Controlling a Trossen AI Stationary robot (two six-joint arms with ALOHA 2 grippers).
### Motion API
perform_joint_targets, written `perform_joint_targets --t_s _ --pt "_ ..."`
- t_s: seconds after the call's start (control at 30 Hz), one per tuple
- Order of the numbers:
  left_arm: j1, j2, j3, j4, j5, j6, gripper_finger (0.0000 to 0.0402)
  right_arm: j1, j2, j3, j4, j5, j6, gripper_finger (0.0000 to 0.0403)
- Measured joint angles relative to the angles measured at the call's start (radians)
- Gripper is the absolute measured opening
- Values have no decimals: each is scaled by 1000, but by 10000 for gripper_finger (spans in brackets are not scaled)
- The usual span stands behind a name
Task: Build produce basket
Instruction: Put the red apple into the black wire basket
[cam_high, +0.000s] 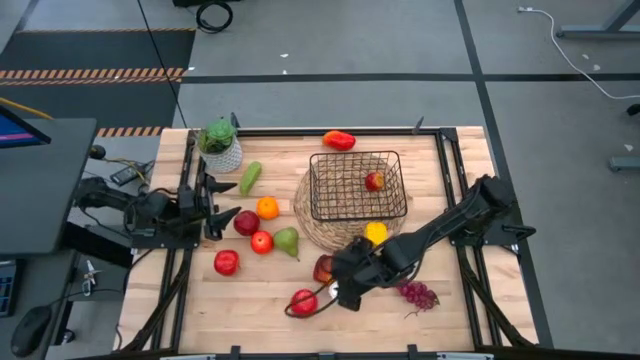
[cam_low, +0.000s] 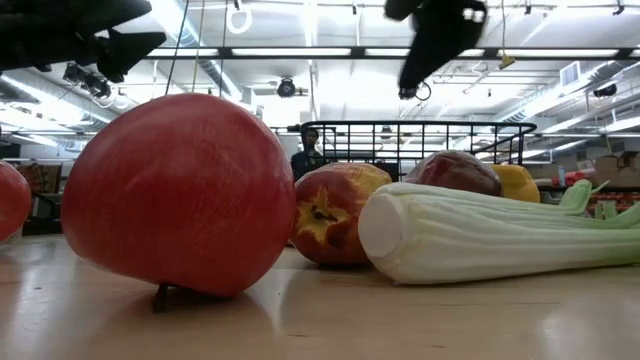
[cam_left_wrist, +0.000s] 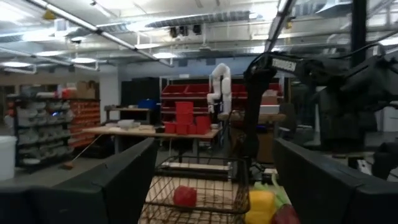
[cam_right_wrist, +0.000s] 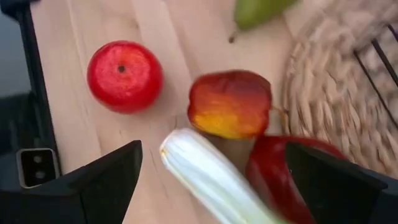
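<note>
a pale wooden desk with a black frame stands on a grey concrete floor marked with dark tape lines; the low view looks across it into a wide workshop with strip lights, shelves and a person standing far back.

at the left edge the left tool hangs above the desk beside a plant in a white pot, its fingers parted and grasping nothing. next to it lie one green pepper, one orange and one pear. i count four red apples loose on the desk: one dark apple, one just beside it, one lower left, one near the front edge.

in the middle a round straw mat carries the basket, a black wire box with one small red fruit inside. one red pepper lies behind the basket by the far rail. a yellow fruit sits on the mat's front edge.

the right tool hovers low in front of the mat, fingers wide apart and released, straddling a celery stalk without touching it. a red-yellow fruit and a red pepper lie just beside the stalk. one bunch of grapes lies to the right.
</note>
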Motion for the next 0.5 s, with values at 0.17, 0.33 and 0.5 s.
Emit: perform_joint_targets --t_s 0.17,0.33,0.5 --pt "-38 -1 0 -4 -5 17 300 -8 69 76 6 0 -188 397" --pt "-39 2 0 -53 -55 -26 284 -15 129 128 78 -16 -373 397" --pt "-38 7 0 -58 -94 -32 280 -18 181 141 223 -98 -525 397"
